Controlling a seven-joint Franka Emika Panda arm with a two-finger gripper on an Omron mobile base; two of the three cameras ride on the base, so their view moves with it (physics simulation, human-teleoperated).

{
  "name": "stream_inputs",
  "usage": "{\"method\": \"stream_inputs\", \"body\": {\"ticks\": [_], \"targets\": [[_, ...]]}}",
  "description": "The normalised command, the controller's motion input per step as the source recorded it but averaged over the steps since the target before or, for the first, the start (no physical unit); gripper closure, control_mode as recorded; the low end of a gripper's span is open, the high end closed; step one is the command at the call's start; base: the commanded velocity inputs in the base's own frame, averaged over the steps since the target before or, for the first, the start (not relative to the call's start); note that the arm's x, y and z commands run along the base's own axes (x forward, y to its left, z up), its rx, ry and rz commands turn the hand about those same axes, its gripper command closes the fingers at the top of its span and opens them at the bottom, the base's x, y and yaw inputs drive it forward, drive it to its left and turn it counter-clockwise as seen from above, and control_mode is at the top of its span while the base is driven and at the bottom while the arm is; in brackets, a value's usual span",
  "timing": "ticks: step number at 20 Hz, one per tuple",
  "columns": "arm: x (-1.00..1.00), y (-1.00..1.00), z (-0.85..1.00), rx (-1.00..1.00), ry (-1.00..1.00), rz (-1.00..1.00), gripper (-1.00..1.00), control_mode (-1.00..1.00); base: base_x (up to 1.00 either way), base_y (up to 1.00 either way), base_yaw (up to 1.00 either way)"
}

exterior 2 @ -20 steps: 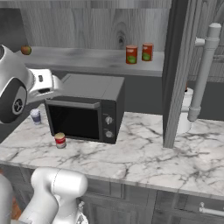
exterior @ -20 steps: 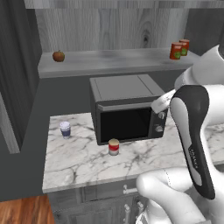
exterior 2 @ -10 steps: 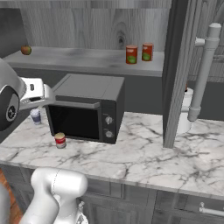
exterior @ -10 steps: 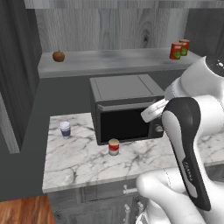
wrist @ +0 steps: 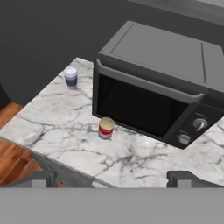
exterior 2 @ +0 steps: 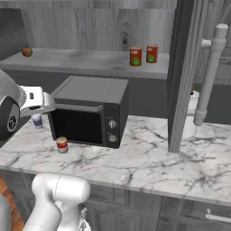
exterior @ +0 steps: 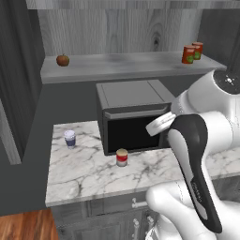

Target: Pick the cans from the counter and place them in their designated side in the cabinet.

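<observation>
Gripper [wrist: 111, 178], fingers spread and empty, hovers well above the red-and-white can [wrist: 106, 127] on the counter [wrist: 144, 159].

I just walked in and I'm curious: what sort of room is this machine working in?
It looks like a kitchen, computer-rendered rather than real. A black microwave sits on a white marble counter over grey drawers, with a small can in front of it and more cans on a grey shelf above.

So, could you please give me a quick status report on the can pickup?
End effector open, empty, above the counter. Red-and-white can standing in front of the microwave, untouched. Nothing between them.
</observation>
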Motion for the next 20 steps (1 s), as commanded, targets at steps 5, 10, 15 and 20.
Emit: {"method": "stream_inputs", "body": {"ticks": [5,10,15,20], "targets": [[0.04,0.09,-0.18,0.03,0.00,0.00,-1.00,-1.00,0.00,0.00,0.00],[0.00,0.10,-0.18,0.02,0.00,0.00,-1.00,-1.00,0.00,0.00,0.00],[0.00,0.09,-0.24,0.02,0.00,-0.05,-1.00,-1.00,0.00,0.00,0.00],[0.00,0.08,-0.24,0.03,0.00,-0.07,-1.00,-1.00,0.00,0.00,0.00]]}}
